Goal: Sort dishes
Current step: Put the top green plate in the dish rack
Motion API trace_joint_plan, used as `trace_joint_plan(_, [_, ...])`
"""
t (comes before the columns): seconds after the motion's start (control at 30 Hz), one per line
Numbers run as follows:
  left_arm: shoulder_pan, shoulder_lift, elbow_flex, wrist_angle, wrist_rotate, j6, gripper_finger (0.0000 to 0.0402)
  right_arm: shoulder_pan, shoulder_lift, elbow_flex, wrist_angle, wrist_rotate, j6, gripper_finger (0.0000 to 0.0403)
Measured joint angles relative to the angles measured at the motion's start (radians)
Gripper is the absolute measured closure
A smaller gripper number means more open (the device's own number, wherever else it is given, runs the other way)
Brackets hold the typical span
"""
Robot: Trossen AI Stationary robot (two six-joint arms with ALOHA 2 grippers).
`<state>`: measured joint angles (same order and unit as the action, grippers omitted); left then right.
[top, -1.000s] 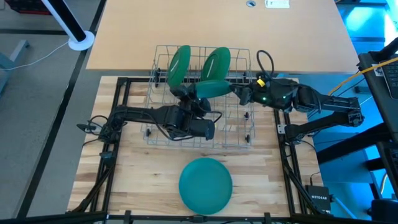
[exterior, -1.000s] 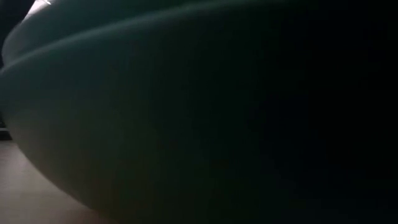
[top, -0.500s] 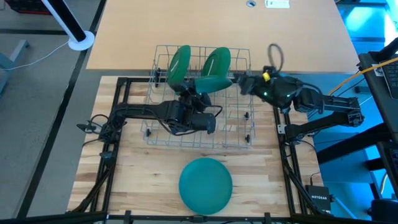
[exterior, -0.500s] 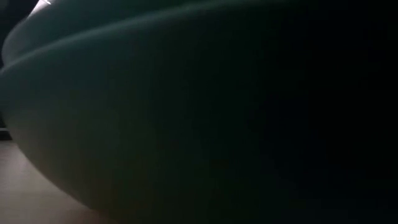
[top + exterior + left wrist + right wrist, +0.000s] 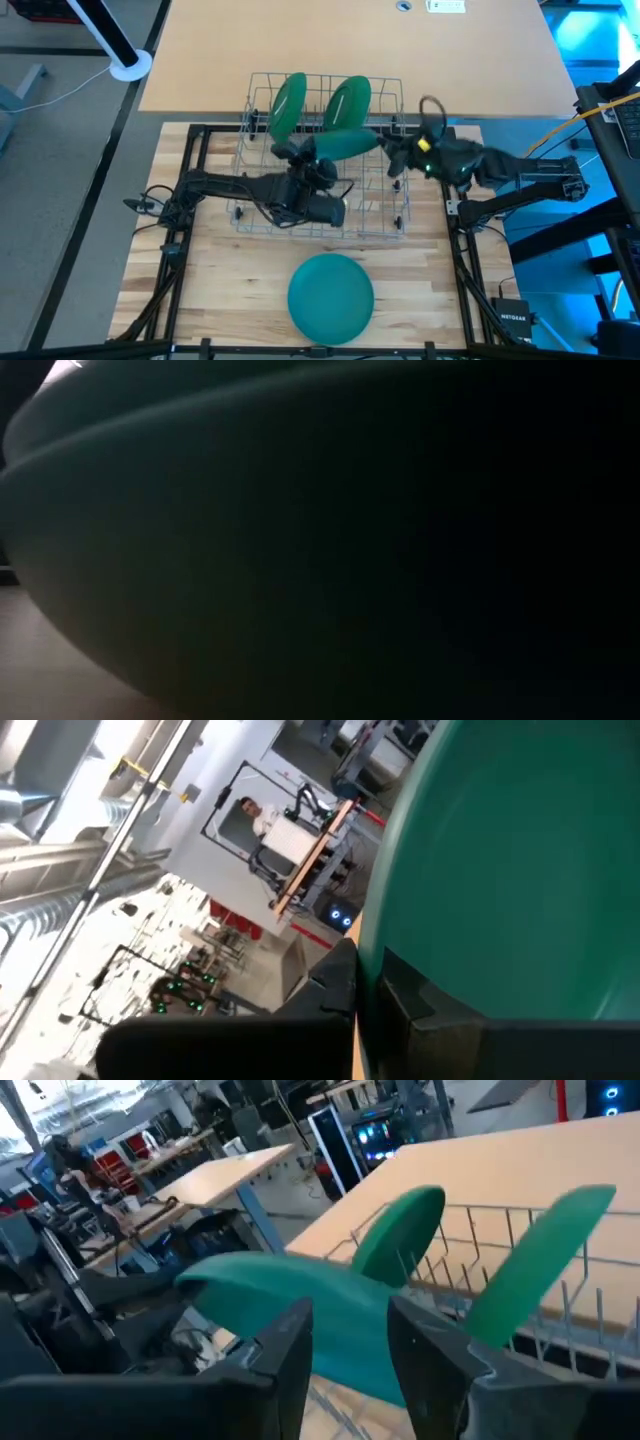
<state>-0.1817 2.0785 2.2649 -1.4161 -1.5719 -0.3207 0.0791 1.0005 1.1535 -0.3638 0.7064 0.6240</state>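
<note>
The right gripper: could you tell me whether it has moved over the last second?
Yes. The right gripper shifted slightly, staying close to the held plate over the wire rack.

The worktop (image 5: 230,290) is pale wood planking with a black frame (image 5: 185,180) along its sides. A wire rack (image 5: 380,215) stands on its far half, reaching onto a plain tan board (image 5: 350,50) that adjoins the far edge. A teal plate (image 5: 330,297) lies flat on the near half, just in front of the rack, close to the front edge. In the low view this plate (image 5: 300,540) fills nearly everything, with a strip of wood beneath it.
</note>
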Motion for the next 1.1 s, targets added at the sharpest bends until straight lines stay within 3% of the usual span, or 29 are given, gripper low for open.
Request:
trace_joint_plan(0.33, [-0.068,0.000,-0.296,-0.004,-0.025,-0.289,0.0402,0.246,-0.105,-0.239,0.295,0.096,-0.022,0.0267])
trace_joint_plan(0.6, [-0.067,-0.001,-0.333,0.001,-0.019,-0.321,0.0401,0.399,-0.032,-0.366,0.633,0.199,0.003,0.0267])
trace_joint_plan(0.8, [-0.066,-0.001,-0.333,0.003,-0.010,-0.328,0.0401,0.412,0.054,-0.371,0.769,0.252,0.058,0.0267])
trace_joint_plan(1.1, [-0.068,-0.001,-0.333,0.022,-0.002,-0.294,0.0401,0.350,0.116,-0.372,0.782,0.278,0.156,0.0267])
